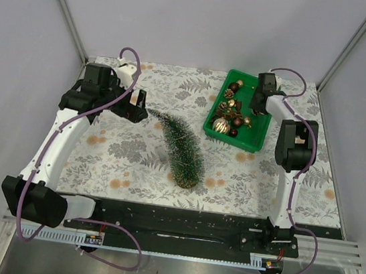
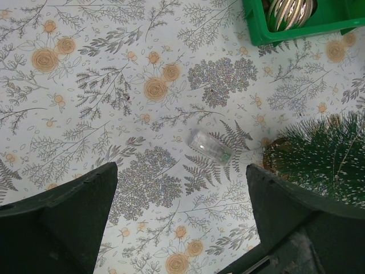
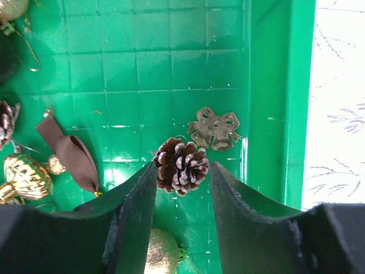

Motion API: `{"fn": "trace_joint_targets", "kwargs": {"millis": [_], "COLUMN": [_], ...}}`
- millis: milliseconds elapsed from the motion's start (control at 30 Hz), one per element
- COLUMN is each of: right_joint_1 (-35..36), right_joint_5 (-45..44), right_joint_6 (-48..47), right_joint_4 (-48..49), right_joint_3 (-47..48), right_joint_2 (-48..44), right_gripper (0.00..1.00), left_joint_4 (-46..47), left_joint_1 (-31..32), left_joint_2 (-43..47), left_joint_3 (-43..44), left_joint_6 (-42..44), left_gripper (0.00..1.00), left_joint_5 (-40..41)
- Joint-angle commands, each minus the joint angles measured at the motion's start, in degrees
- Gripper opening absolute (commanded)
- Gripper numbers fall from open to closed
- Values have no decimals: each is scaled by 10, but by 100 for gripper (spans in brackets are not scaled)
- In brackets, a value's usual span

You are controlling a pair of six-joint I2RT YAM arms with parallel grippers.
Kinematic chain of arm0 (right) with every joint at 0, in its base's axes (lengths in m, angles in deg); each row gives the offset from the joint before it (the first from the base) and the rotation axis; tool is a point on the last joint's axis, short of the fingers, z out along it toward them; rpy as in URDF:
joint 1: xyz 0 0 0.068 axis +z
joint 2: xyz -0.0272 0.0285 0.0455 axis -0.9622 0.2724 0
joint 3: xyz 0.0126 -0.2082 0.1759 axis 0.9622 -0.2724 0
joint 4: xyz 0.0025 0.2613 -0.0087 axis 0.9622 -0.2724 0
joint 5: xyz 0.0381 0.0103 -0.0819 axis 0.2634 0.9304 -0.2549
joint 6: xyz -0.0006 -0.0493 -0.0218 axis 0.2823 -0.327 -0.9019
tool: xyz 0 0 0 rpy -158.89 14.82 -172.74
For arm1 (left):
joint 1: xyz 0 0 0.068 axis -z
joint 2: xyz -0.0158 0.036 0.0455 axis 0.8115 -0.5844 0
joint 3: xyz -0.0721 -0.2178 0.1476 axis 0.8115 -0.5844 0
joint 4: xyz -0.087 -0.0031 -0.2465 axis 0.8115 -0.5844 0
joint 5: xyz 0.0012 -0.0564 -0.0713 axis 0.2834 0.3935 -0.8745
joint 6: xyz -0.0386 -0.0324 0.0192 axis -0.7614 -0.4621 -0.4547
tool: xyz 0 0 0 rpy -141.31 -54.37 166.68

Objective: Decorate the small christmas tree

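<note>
The small christmas tree (image 1: 183,147) is a bristly dark green cone on the floral cloth, its tip pointing back left. Its edge shows at the right of the left wrist view (image 2: 331,154). My left gripper (image 1: 136,106) hangs by the tip, wide open over bare cloth (image 2: 181,171). My right gripper (image 1: 259,105) reaches down into the green bin (image 1: 236,141). There its fingers (image 3: 182,171) are partly open around a frosted pine cone (image 3: 181,162), which sits low on the bin floor.
In the bin (image 3: 274,114) lie a flat bow ornament (image 3: 214,128), a brown ribbon (image 3: 71,154), a gold ball (image 3: 162,251) and a gold ribbed ornament (image 3: 25,174). A small clear plastic piece (image 2: 211,145) lies on the cloth beside the tree.
</note>
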Motion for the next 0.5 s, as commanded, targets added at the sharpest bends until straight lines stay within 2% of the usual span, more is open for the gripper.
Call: {"fn": "trace_joint_targets", "kwargs": {"millis": [0,67,133,333,467], "right_joint_1": [-3,-3,-3,-3,-2], "right_joint_5": [9,7,6,6,-7], "right_joint_6": [17,18,19,24,12], "right_joint_4": [-13,-9,-9,5,7], "right_joint_3": [-18,-31,-36,-47,-40], "right_joint_2": [-28,-37,-42,-51,-49], "right_gripper": [58,68,70,58,59], "left_joint_4": [18,18,18,18,18], "left_joint_1": [0,0,0,-1,-1], "left_joint_2": [31,37,40,46,47], "left_joint_3": [-5,-9,-15,-23,-29], "left_joint_6": [9,12,15,20,22], "left_gripper": [99,99,99,99,99], "left_joint_5": [-16,-18,-18,-16,-15]}}
